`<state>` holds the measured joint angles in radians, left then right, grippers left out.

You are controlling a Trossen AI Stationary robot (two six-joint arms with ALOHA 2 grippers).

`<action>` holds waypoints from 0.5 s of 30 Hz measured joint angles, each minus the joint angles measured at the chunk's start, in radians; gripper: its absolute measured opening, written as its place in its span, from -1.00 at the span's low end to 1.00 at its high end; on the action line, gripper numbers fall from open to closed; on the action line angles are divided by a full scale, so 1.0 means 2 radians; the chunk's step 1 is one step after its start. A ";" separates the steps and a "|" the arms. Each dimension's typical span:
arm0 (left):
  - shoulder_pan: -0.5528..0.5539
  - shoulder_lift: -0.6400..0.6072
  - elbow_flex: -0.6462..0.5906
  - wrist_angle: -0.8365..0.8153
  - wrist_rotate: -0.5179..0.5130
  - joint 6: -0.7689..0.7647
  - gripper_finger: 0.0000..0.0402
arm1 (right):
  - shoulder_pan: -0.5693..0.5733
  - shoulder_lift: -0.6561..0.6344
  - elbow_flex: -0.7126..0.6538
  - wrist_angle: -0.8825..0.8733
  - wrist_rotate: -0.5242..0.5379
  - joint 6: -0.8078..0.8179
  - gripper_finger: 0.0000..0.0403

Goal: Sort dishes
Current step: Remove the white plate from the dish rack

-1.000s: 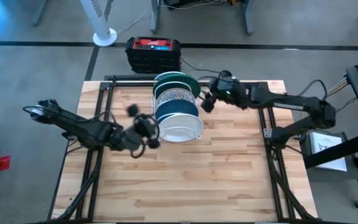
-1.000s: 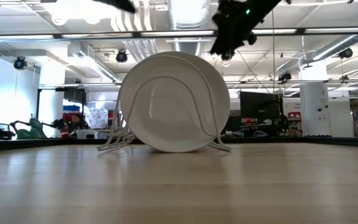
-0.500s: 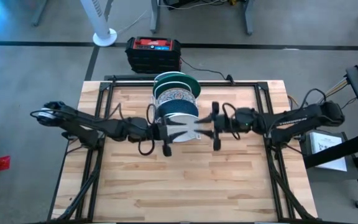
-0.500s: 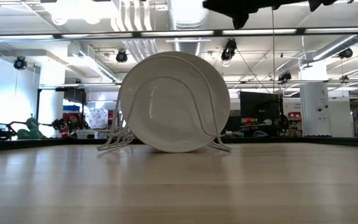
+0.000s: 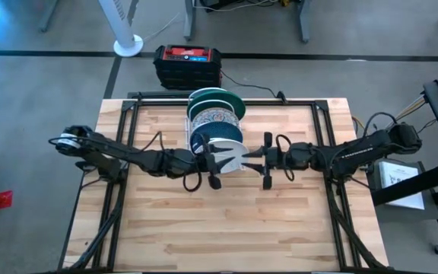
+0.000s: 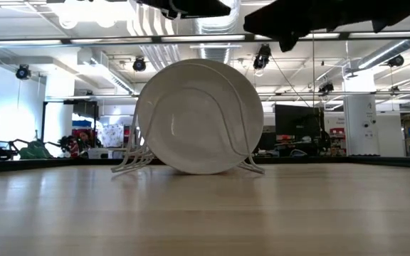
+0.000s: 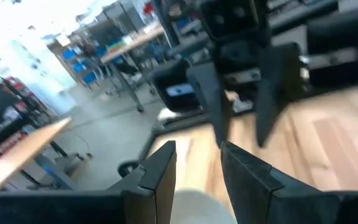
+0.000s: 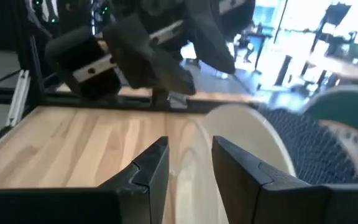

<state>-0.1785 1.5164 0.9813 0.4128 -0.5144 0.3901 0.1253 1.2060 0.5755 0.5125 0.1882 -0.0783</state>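
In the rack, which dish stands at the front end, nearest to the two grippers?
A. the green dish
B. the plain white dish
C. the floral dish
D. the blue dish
B: in the high view the plain white dish stands at the rack's near end, between the left gripper and the right gripper.

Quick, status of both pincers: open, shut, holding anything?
Left pincer: open, empty, above the plain white round dish in the white wire rack.
Right pincer: open, empty, beside that dish.
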 joint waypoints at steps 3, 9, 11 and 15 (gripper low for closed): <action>-0.007 -0.003 0.000 -0.028 0.000 -0.017 -0.42 | 0.000 0.000 -0.004 -0.027 0.019 0.016 -0.44; -0.032 -0.006 0.000 -0.080 -0.062 -0.034 -0.42 | 0.000 -0.001 -0.005 -0.101 0.121 0.044 -0.38; -0.045 -0.007 0.000 -0.093 -0.101 -0.035 -0.42 | -0.002 0.000 -0.005 -0.113 0.131 0.050 -0.35; -0.064 -0.017 0.000 -0.116 -0.149 -0.042 -0.42 | -0.008 0.000 -0.005 -0.112 0.131 0.048 -0.30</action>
<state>-0.3057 1.4826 0.9810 0.1814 -0.8117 0.3053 0.1085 1.2053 0.5652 0.2876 0.4494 0.0177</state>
